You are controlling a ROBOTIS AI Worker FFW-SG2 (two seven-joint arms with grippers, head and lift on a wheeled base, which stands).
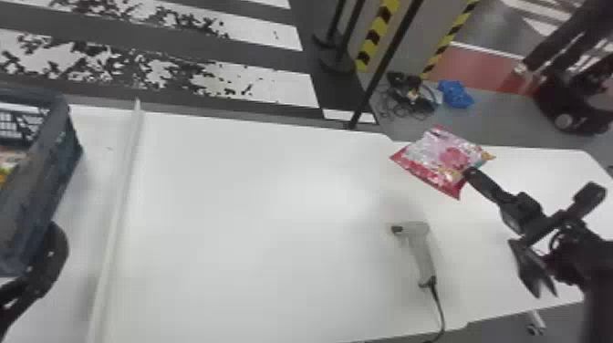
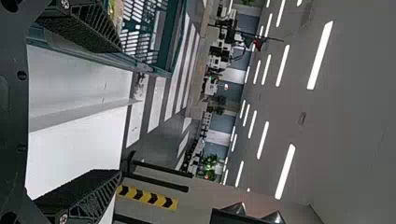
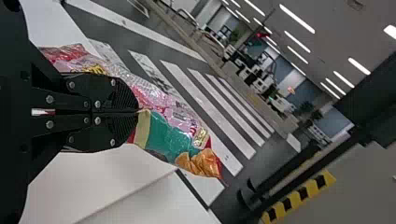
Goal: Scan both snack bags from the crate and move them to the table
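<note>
- Pinching the edge of a glossy pink, red and white snack bag (image 1: 440,157) with a teal patch, your right gripper (image 1: 470,174) has both black fingers pressed together on it.
- You have that bag held up toward the far right of the white table (image 1: 255,205), beyond the scanner.
- At your left is a dark blue-green plastic crate (image 1: 48,168) with latticed walls; colourful packaging (image 1: 6,168) shows partly inside, and you cannot tell how many pieces it makes up.
- Your left gripper (image 1: 52,255) is by the crate's near end, its two fingers spread wide with nothing between them.
- You have a pale grey handheld scanner (image 1: 422,251) lying on the table, its dark cord (image 1: 438,308) trailing off the near edge.
- Between crate and scanner, you see a raised white strip (image 1: 119,191).
</note>
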